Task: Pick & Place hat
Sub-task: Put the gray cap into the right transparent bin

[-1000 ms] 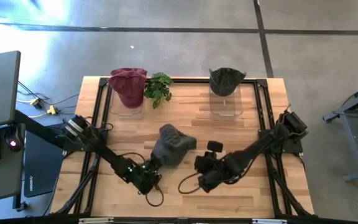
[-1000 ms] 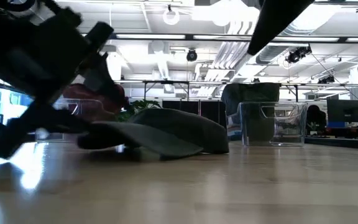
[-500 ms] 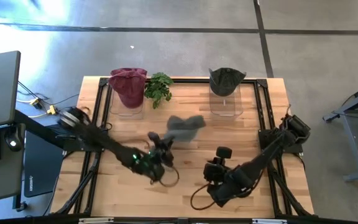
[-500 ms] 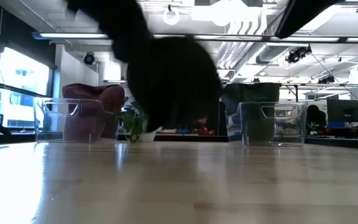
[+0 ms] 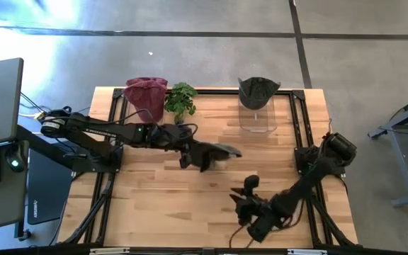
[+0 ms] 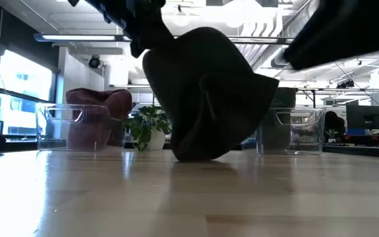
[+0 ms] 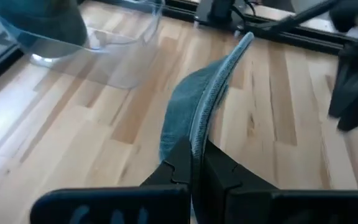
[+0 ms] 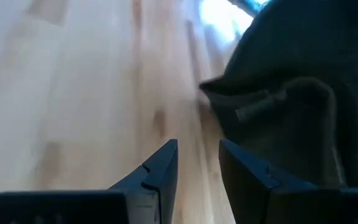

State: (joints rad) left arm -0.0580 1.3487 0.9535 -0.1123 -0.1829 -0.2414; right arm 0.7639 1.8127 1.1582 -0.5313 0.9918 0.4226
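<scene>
A grey hat (image 5: 218, 151) hangs over the middle of the table, with my left gripper (image 5: 193, 154) shut on it; in the low view the hat (image 6: 209, 92) droops to just above the wood. My right gripper (image 5: 243, 200) stands open near the table's front edge, right of the middle, with nothing between its fingers (image 8: 166, 168); the hat (image 8: 291, 93) shows beyond them. A maroon hat (image 5: 146, 98) sits on a clear stand at the far left. A dark green hat (image 5: 258, 91) sits on another clear stand (image 5: 258, 120) at the far right. My left gripper pinches the hat's thin stitched brim edge (image 7: 199, 134) between its two fingers. The fingers come roughly level from the table's left, and the brim runs on beyond them, seen edge-on. The hat hangs below the gripper. Whether its lowest part (image 6: 196, 157) touches the table, I cannot tell.
A small potted plant (image 5: 181, 100) stands between the two stands at the far edge. Black frame rails (image 5: 299, 134) run along the table's left and right sides. Bare wood (image 5: 154, 205) lies toward the front left.
My left gripper has shut on the grey hat near the table's middle and swung toward the far edge and slightly right, carrying the hat up off the wood; the hat now hangs from the brim. My right gripper has drawn back toward the near edge.
</scene>
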